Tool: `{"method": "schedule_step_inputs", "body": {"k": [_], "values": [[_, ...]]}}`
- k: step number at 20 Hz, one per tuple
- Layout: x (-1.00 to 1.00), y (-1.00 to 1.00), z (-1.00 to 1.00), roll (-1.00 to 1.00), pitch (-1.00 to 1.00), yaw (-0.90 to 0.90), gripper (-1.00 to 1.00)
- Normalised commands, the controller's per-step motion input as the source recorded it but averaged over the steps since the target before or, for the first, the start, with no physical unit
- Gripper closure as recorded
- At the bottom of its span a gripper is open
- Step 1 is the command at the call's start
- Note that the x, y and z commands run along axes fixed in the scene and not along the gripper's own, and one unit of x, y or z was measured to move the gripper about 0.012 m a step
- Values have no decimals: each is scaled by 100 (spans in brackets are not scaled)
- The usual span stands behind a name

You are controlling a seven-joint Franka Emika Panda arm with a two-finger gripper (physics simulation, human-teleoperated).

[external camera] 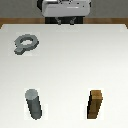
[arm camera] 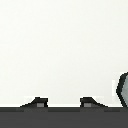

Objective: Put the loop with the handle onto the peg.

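The ring with its tab handle [external camera: 25, 43] lies flat at the exterior view's far left; the peg [external camera: 34, 104] stands near-left. The gripper [external camera: 65, 21] hangs empty, fingers apart: descend squarely over the tab.

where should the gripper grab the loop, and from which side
Probably the short handle tab, from straight above. The loop lies flat on the table, so nothing stands up to pinch from the side, and the tab pokes out toward the peg. Holding the tab leaves the hole free. The gripper is apart from it.
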Motion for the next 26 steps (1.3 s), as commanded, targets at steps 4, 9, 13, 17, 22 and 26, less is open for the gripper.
{"method": "schedule_step_inputs", "body": {"k": [4,9,13,17,22,26], "values": [[0,0,0,0,0,0,-100],[0,-20,0,0,0,0,-100],[0,-75,0,0,0,0,-100],[0,-100,0,0,0,0,-100],[0,-100,0,0,0,0,-100],[0,-75,0,0,0,-4,-100]]}}
